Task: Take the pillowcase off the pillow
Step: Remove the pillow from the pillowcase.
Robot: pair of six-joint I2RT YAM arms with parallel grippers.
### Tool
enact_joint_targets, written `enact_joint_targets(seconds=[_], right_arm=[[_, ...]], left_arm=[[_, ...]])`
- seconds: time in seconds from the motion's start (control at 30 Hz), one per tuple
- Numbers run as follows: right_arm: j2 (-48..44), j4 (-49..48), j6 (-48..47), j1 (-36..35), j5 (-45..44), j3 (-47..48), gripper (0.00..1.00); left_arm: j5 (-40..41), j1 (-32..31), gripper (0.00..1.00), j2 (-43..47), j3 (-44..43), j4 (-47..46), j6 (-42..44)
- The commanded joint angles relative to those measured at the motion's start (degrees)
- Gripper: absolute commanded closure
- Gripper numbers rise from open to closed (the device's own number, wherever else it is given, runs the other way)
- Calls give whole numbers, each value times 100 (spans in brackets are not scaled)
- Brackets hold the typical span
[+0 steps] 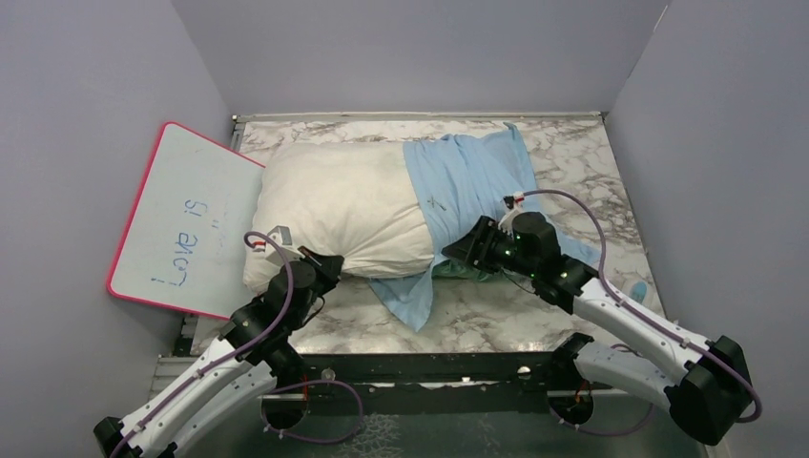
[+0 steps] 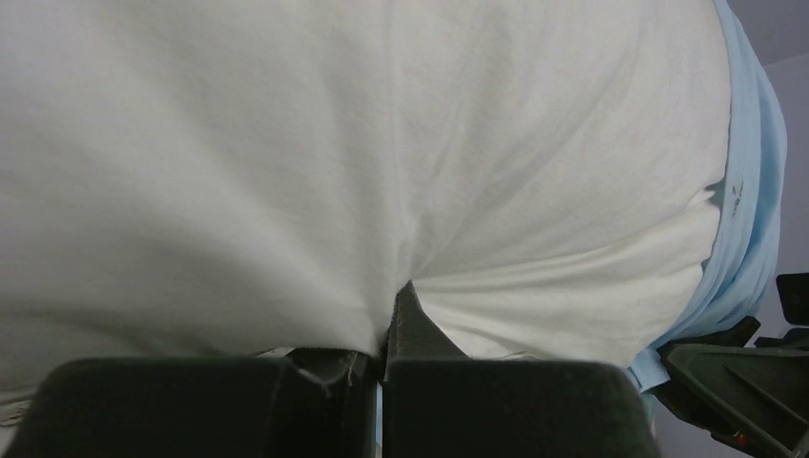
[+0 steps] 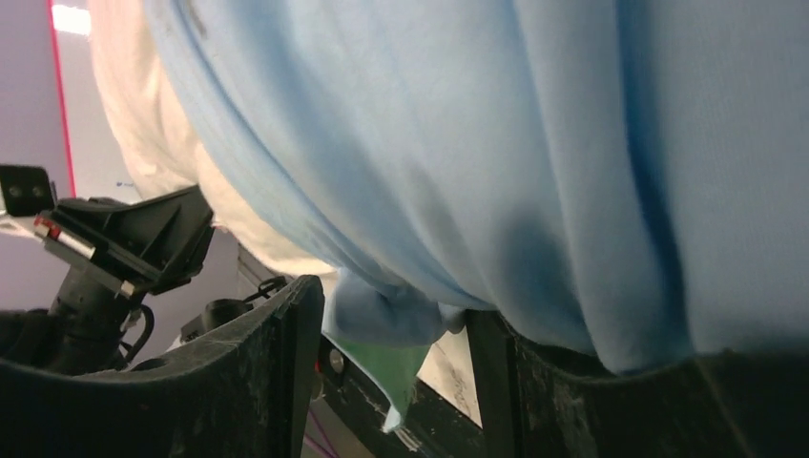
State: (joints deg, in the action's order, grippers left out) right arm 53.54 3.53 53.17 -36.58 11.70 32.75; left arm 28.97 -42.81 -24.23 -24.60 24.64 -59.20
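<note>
The cream-white pillow (image 1: 343,205) lies across the table's back left. The light blue pillowcase (image 1: 467,186) covers only its right end, with a flap trailing toward the near edge. My left gripper (image 1: 329,262) is shut on the pillow's near edge. In the left wrist view its fingertips (image 2: 391,324) pinch white pillow fabric (image 2: 382,143). My right gripper (image 1: 456,251) is at the pillowcase's near edge. In the right wrist view it (image 3: 391,324) is open, with a hanging fold of the blue pillowcase (image 3: 525,143) and its teal-green underside (image 3: 391,367) between the jaws.
A pink-framed whiteboard (image 1: 181,224) leans at the table's left side, against the pillow's left end. Marble tabletop (image 1: 572,162) shows to the right and along the near edge. Grey walls close in on the left, back and right. My left arm (image 3: 124,239) shows in the right wrist view.
</note>
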Motion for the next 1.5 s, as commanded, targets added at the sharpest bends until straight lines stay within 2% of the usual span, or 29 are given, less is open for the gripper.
enact_joint_targets(seconds=[0.0, 0.03, 0.1, 0.17, 0.23, 0.37, 0.5, 0.57, 0.73, 0.93, 1.1, 1.13, 1.2, 1.3, 1.33, 1.4, 1.47], right_arm=[[647, 710, -116, -263, -579, 626, 45], [783, 839, -206, -337, -695, 739, 49], [1048, 1023, -387, -472, -894, 921, 66], [1181, 1324, -480, -524, -1131, 1078, 88], [1124, 1559, -524, -526, -1603, 1139, 99], [637, 2197, -580, -526, -2926, 1132, 99], [260, 3244, -522, -511, -4787, 1152, 99], [194, 3728, -320, -485, -5279, 1235, 99], [11, 3729, -144, -456, -5241, 1168, 99], [-190, 2935, -1008, -456, -4099, 1139, 99], [-569, 2697, -1729, -458, -2887, 1514, 93], [-684, 2643, -1814, -456, -2724, 1591, 86], [-981, 2360, -2101, -457, -2303, 1681, 64], [-1354, 1396, -2910, -456, -883, 1542, 40], [-1381, 1132, -2921, -456, -585, 1496, 35], [-1232, 673, -2968, -456, -149, 1568, 33], [-774, 700, -2964, -458, -405, 1883, 33]], left_arm=[[82, 39, 100, -56, -5, -434, -13], [90, 44, 100, -77, -9, -441, -13], [91, 37, 100, -111, 3, -464, -14], [79, 43, 100, -133, -9, -469, -4], [86, 44, 100, -131, -25, -460, 32], [225, 44, 100, -32, -80, -346, 139], [583, 44, 100, 157, -308, 74, 419], [799, 38, 100, 286, -457, 380, 547], [1201, 40, 100, 650, -676, 977, 645], [453, 39, 100, 778, -450, 885, 493], [-403, 36, 100, 510, -319, 815, 559], [-525, 43, 100, 448, -301, 820, 569], [-708, 40, 100, 340, -283, 815, 591], [-936, 38, 100, 194, -201, 773, 607], [-1041, 41, 100, 137, -149, 711, 631], [-1271, 43, 100, 6, -61, 576, 656], [-1522, 38, 100, -134, 3, 484, 678]])
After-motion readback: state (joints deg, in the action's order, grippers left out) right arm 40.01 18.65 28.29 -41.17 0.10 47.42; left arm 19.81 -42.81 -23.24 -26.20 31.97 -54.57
